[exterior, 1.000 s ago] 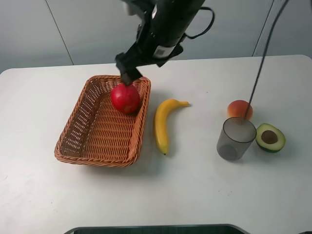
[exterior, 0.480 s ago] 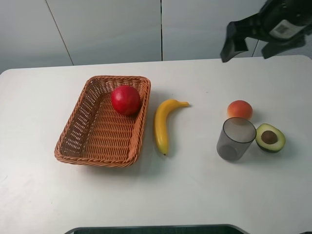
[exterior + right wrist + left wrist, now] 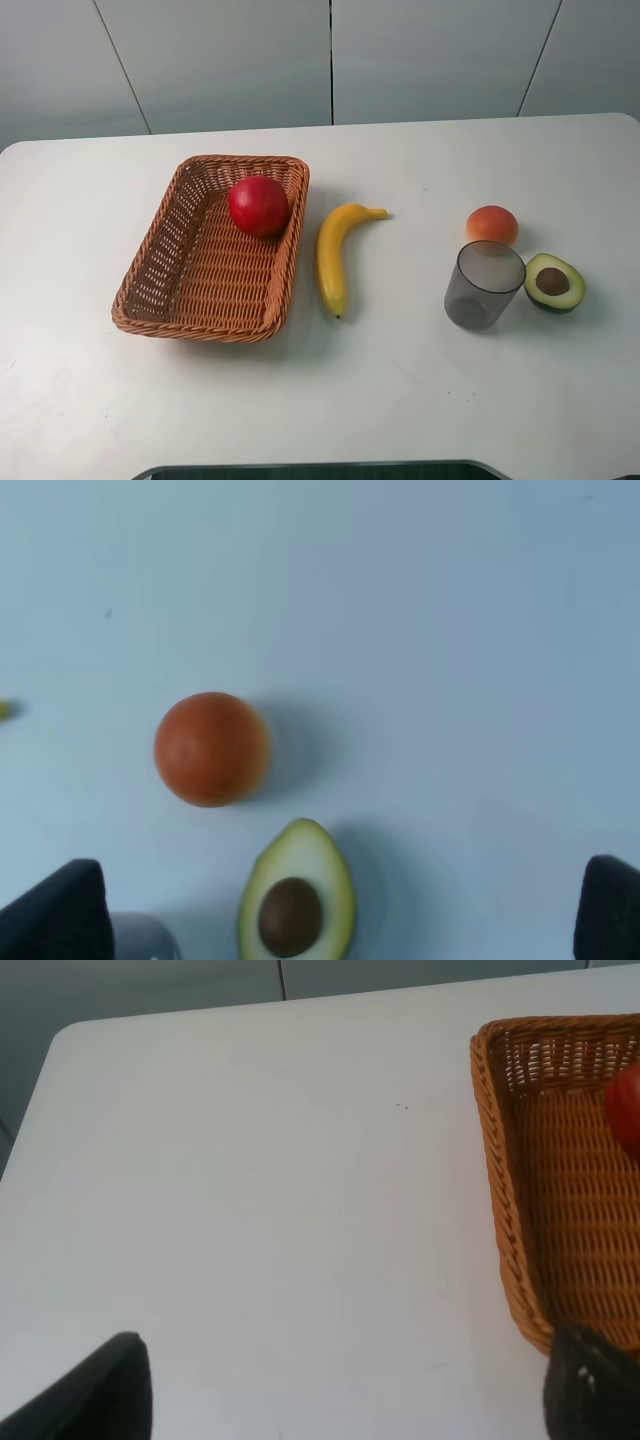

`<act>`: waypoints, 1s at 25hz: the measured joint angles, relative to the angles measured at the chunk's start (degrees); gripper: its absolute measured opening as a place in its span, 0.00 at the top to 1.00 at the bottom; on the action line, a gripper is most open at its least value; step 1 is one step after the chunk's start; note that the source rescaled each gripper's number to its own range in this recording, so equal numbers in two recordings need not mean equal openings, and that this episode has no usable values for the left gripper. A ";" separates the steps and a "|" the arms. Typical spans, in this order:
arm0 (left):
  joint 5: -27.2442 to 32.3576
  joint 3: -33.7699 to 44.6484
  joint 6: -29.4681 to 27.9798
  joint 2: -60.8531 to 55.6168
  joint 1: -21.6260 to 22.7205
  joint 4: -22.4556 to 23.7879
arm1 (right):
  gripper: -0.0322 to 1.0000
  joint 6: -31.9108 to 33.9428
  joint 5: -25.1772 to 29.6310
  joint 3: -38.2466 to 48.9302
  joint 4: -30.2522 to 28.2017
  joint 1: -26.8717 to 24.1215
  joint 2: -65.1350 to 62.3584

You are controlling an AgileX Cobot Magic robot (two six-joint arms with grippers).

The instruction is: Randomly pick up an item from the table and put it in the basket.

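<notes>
Exterior high view. The surface (image 3: 400,400) is open along the whole lower band of the frame and across the upper right.

Obstacles:
- Left: the basket (image 3: 195,331), with an apple (image 3: 258,204) against its upper right wall.
- Centre: a banana (image 3: 333,255) just beside the basket's right rim, leaving only a narrow lane.
- Right: a cup (image 3: 484,285), a peach (image 3: 492,225) and an avocado half (image 3: 555,282), clustered close together.

A wide lane runs between banana and cup.
</notes>
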 joint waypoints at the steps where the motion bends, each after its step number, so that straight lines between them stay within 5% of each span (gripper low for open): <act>1: 0.00 0.00 0.00 0.00 0.00 0.00 | 0.00 -0.31 0.18 0.61 -0.12 -0.11 -2.91; 16: 0.00 0.00 0.00 0.00 0.00 0.00 | 0.00 -6.23 8.36 9.88 0.23 -0.11 -40.37; 25: 0.00 0.00 0.00 0.00 0.00 0.00 | 0.00 -7.33 12.77 13.55 1.30 -0.11 -51.96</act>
